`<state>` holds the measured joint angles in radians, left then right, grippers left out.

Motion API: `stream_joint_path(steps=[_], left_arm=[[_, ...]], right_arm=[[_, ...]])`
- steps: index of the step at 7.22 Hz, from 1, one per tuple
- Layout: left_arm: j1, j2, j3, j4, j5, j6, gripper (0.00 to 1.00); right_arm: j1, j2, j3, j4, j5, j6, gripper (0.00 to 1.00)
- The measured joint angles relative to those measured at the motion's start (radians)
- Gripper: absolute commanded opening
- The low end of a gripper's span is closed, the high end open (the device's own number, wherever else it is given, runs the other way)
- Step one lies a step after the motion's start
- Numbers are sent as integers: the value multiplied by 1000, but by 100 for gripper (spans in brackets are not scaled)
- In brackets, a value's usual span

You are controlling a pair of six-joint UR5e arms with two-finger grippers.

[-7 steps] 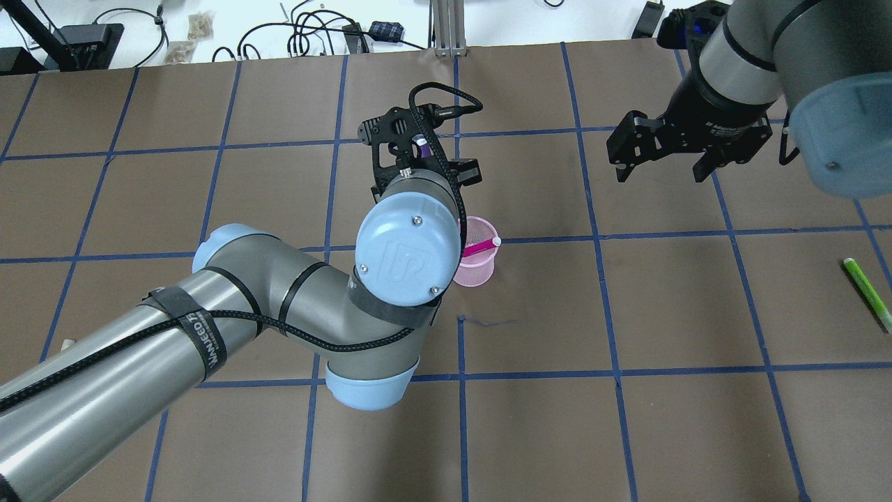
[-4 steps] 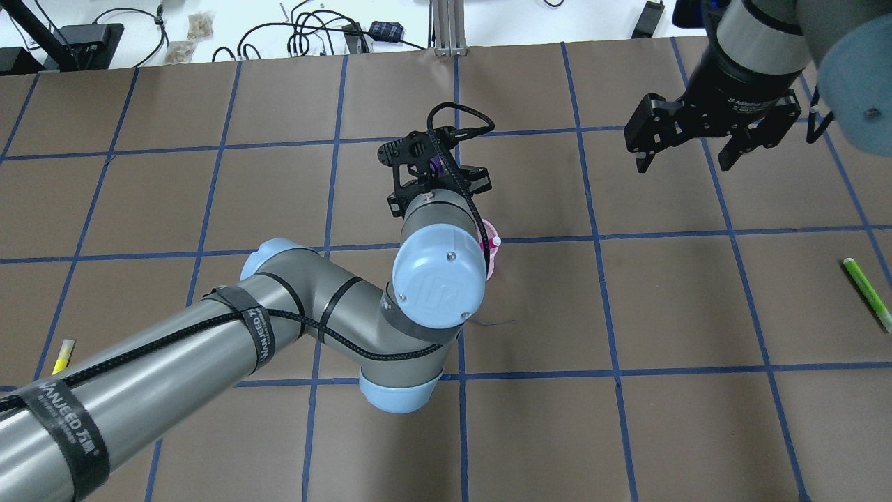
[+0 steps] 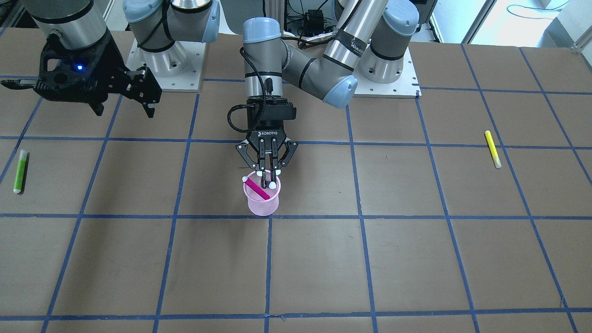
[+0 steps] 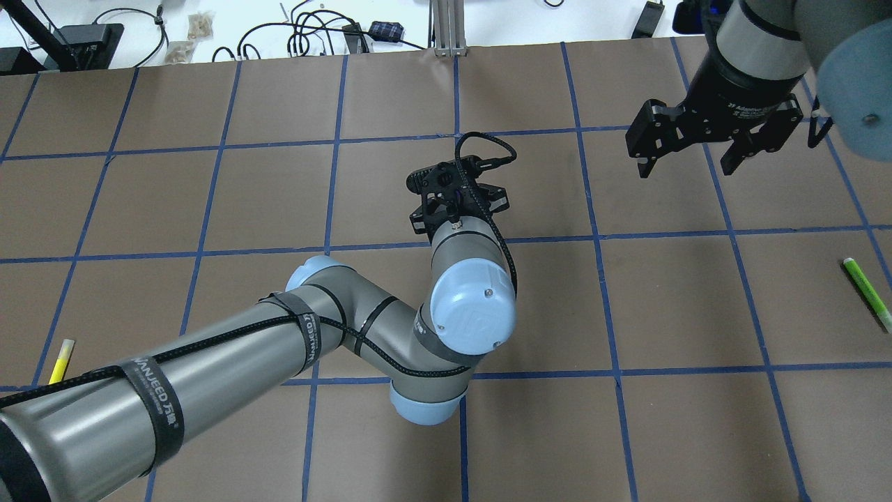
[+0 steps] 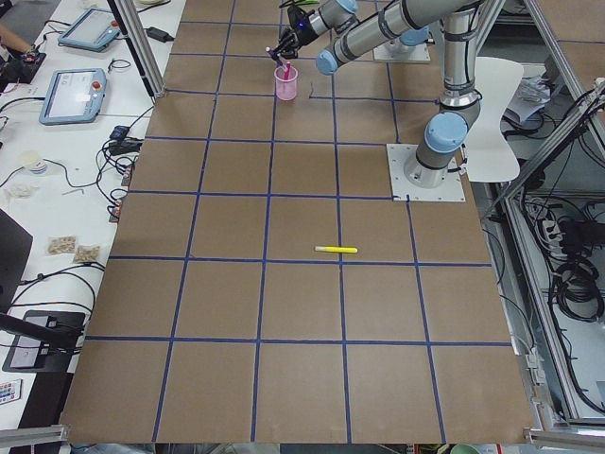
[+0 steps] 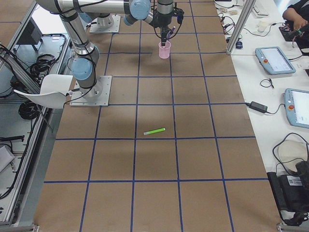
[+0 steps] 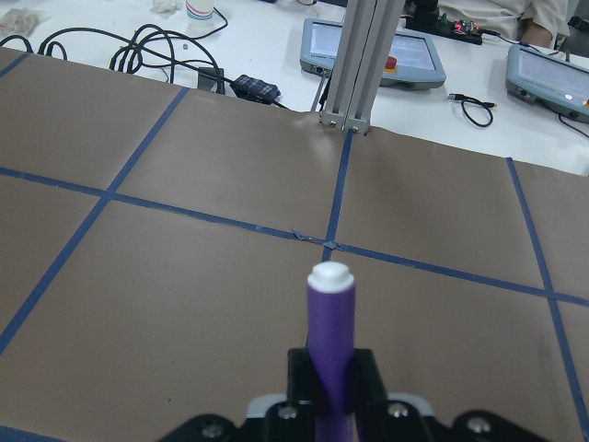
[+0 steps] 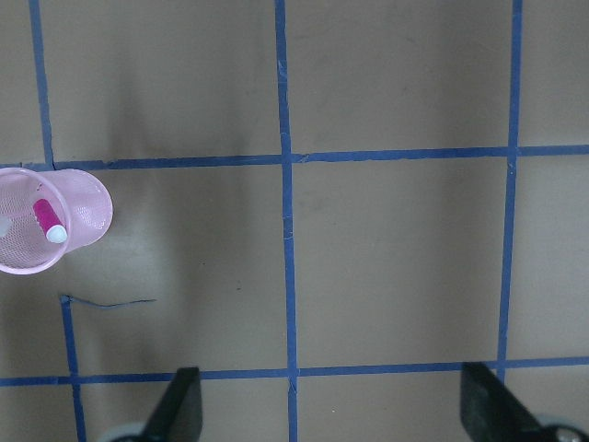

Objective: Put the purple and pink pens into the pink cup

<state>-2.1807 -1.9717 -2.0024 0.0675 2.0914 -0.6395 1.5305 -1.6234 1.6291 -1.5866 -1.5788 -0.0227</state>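
The pink mesh cup (image 3: pixel 262 203) stands near the table's middle, with the pink pen (image 3: pixel 256 188) leaning inside it. My left gripper (image 3: pixel 267 178) points down over the cup's mouth and is shut on the purple pen (image 7: pixel 329 350), whose white-capped end (image 3: pixel 272 185) sits at the rim. In the overhead view my left arm hides the cup. My right gripper (image 4: pixel 690 157) is open and empty, high at the far right. Its wrist view shows the cup (image 8: pixel 87 207) and the pink pen (image 8: pixel 46 221).
A green pen (image 3: pixel 20 171) lies on the table on my right side; it also shows in the overhead view (image 4: pixel 867 293). A yellow pen (image 3: pixel 492 149) lies on my left side, near the picture's left edge in the overhead view (image 4: pixel 61 352). Cables and tablets lie beyond the far edge.
My left arm has moved right with the purple pen and now stands over the cup, hiding it from above. My right gripper has stayed high at the far right.
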Motion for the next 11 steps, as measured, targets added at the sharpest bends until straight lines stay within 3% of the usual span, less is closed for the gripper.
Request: stream_joint_path(steps=[6,7,8,9,11], left_arm=[[-7,-26,-49,20,3,26,1],[-7,-29,-49,18,2,26,49],[-7,-33,-47,14,3,26,89],[-7,-40,-44,13,5,26,96],[-7,-55,-42,16,4,25,100]], right_arm=[[6,-1,-1,26,3,-2,100],[7,-1,0,23,0,-2,100],[7,-1,0,22,-2,-2,100],[7,-1,0,22,-6,-2,100],[7,-2,0,20,-3,-3,100]])
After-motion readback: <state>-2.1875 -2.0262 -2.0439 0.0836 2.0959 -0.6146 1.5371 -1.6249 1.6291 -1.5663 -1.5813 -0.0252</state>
